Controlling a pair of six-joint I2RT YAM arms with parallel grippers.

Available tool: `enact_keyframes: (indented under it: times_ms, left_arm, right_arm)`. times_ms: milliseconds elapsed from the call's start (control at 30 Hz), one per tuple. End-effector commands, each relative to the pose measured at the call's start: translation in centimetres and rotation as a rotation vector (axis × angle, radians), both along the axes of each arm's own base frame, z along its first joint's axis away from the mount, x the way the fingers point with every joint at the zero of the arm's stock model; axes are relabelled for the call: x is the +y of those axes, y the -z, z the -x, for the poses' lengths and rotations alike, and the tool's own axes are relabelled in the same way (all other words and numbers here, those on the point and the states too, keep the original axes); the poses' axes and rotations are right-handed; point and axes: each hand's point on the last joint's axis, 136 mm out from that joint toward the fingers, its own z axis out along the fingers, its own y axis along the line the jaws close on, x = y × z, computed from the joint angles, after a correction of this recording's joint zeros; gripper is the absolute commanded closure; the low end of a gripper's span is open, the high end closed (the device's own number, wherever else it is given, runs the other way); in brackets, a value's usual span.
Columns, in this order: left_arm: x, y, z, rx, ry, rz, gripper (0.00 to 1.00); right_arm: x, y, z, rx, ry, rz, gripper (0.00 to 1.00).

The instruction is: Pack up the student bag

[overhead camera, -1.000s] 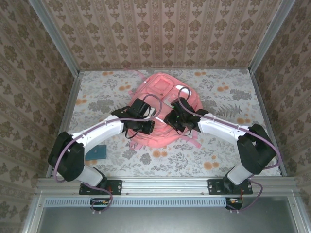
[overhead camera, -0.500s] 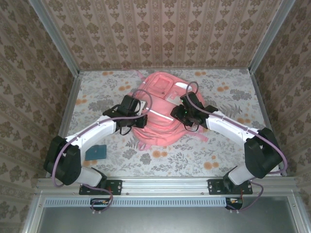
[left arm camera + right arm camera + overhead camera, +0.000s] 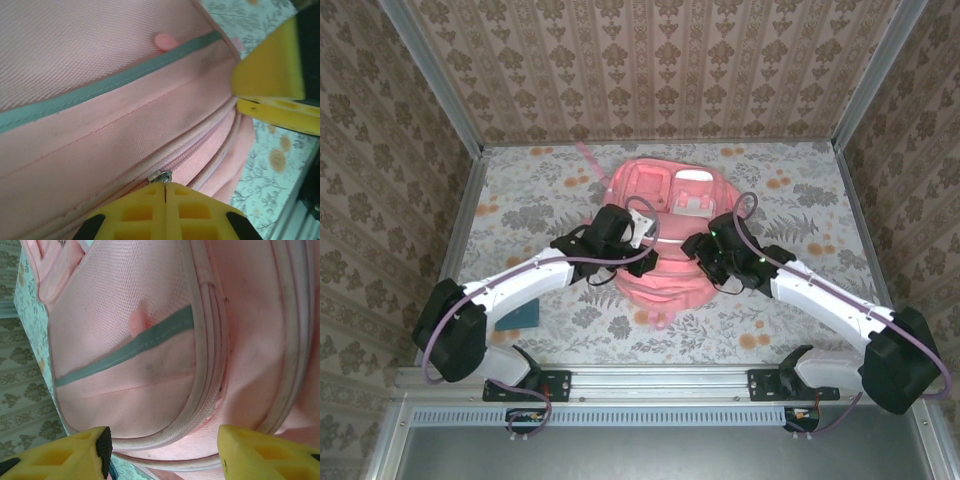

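Our white left arm and right arm reach inward. Our left gripper pinches small metal zipper pull; right gripper yellow fingers spread wide.

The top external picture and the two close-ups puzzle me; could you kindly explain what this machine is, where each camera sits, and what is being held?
This is a pair of robot arms bolted at the near edge of a table with a floral cover. The wide picture comes from a fixed camera above and behind them. The two close-ups come from cameras on the wrists, so the yellow blocks at their lower edge are each arm's own fingers. On the table lies a pink student bag, and a small blue flat item sits beside the left arm. The left gripper is closed, seemingly pinching a metal zipper pull on the bag. The right gripper is open, its fingers spread over the bag, holding nothing.
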Motion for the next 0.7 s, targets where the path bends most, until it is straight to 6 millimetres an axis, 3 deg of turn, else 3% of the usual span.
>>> enact_keyframes:
  times_ms: [0, 267, 467, 600, 667]
  left_arm:
    - [-2.9, -2.6, 0.6, -0.023, 0.064, 0.088, 1.00]
    - [-2.6, -2.7, 0.4, -0.059, 0.072, 0.043, 1.00]
    - [0.2, -0.9, 0.2, -0.073, 0.034, -0.079, 1.00]
    - [2.2, -0.4, 0.2, -0.053, 0.008, -0.101, 1.00]
    - [1.9, -0.8, 0.8, -0.030, 0.022, -0.060, 0.90]
  right_arm:
    - [-0.6, 0.4, 0.6, 0.039, 0.095, -0.053, 0.42]
    - [-0.2, 1.1, -0.4, 0.033, 0.146, -0.097, 0.53]
    - [-1.0, 1.5, -1.3, 0.016, 0.154, -0.023, 0.81]
    - [-1.5, 1.2, -1.6, -0.008, 0.154, 0.003, 0.84]
    - [-1.2, 1.0, -1.8, -0.014, 0.142, -0.002, 0.84]
